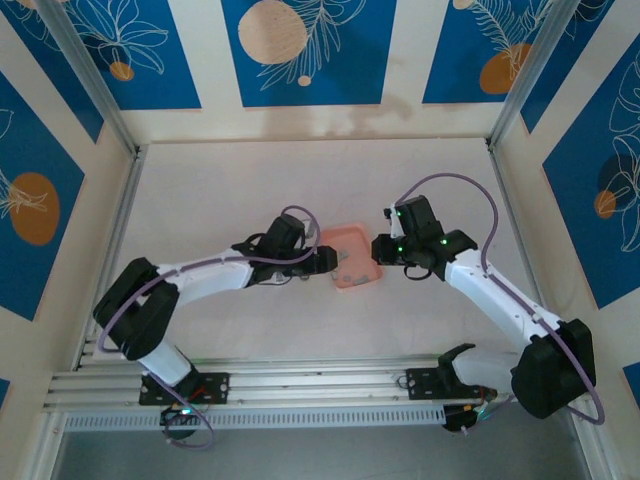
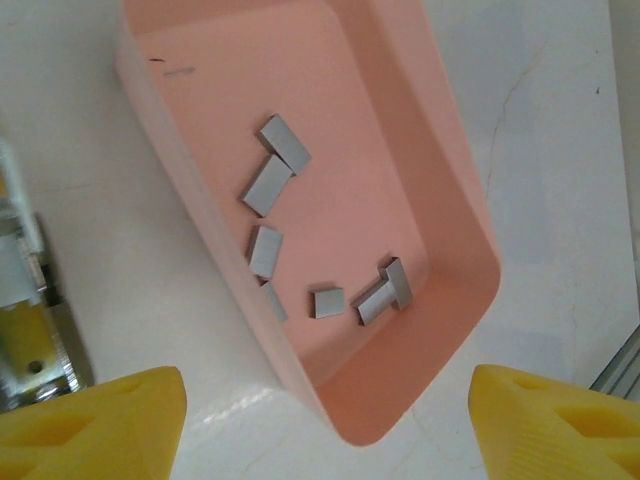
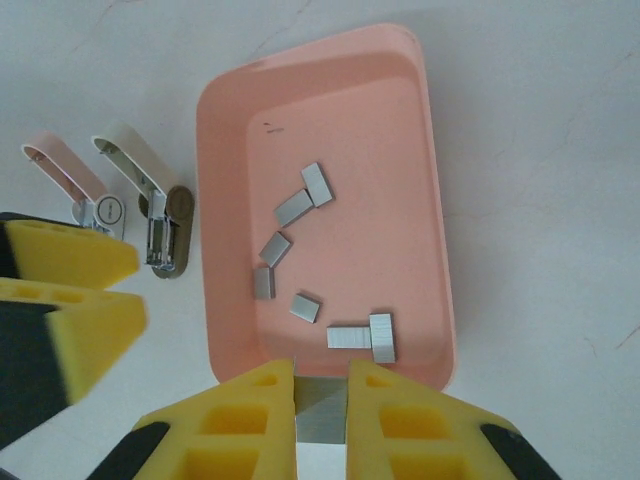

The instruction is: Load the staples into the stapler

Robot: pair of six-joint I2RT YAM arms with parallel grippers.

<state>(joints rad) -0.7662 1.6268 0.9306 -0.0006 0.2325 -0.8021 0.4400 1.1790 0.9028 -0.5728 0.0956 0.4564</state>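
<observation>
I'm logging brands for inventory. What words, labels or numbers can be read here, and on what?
No text is readable.
Tray: small dark mark on an inner wall, too small to read.
Pink stapler: round spot, blurred.
White stapler: nothing legible.

Looks like a robotics lab test cell rather than a home or office. Boxed in by cream walls [image 1: 400,115] hung with blue printed panels [image 1: 305,50] and framed by bare aluminium posts [image 1: 92,75]. Holds a plain white table [image 1: 220,190] with a slotted aluminium rail [image 1: 320,385] at the near edge, carrying two bolted-down robot arms [image 1: 200,275] trailing purple cables [image 1: 470,185].
</observation>
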